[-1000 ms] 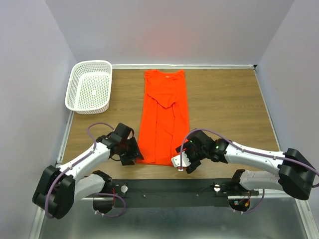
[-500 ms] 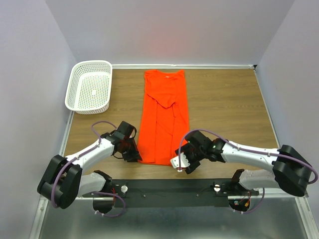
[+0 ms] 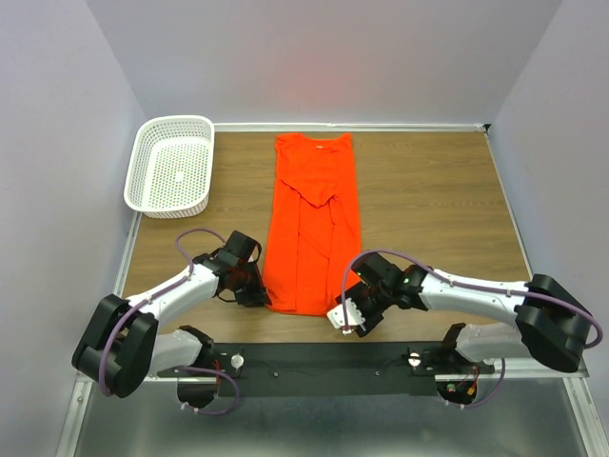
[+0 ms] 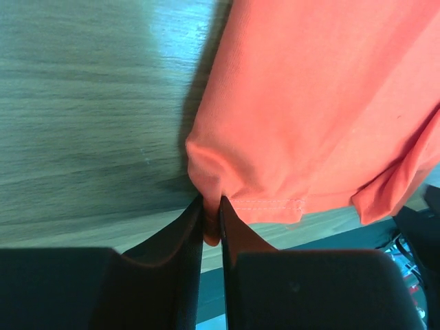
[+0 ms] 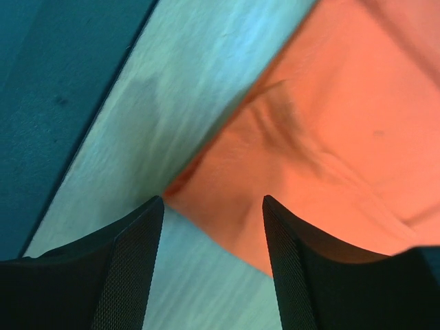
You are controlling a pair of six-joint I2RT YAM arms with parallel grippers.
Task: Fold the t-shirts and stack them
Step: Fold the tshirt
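Note:
The orange-red t-shirt [image 3: 314,224] lies flat on the wooden table as a long strip, its sides folded in and its collar at the far end. My left gripper [image 3: 262,297] is shut on the near left corner of the hem; in the left wrist view the fabric [image 4: 302,117] is pinched between the black fingers [image 4: 180,240]. My right gripper [image 3: 341,309] is open at the near right corner of the hem. In the right wrist view that corner [image 5: 234,199] lies between the spread fingers [image 5: 137,237], not gripped.
A white perforated basket [image 3: 171,178] stands at the far left of the table [image 3: 438,209]. A black base rail [image 3: 314,362] runs along the near edge. Grey walls enclose the table on three sides.
My left gripper has shifted only slightly at the hem's left corner and shut on it. My right gripper has shifted slightly toward the near right corner and stays open.

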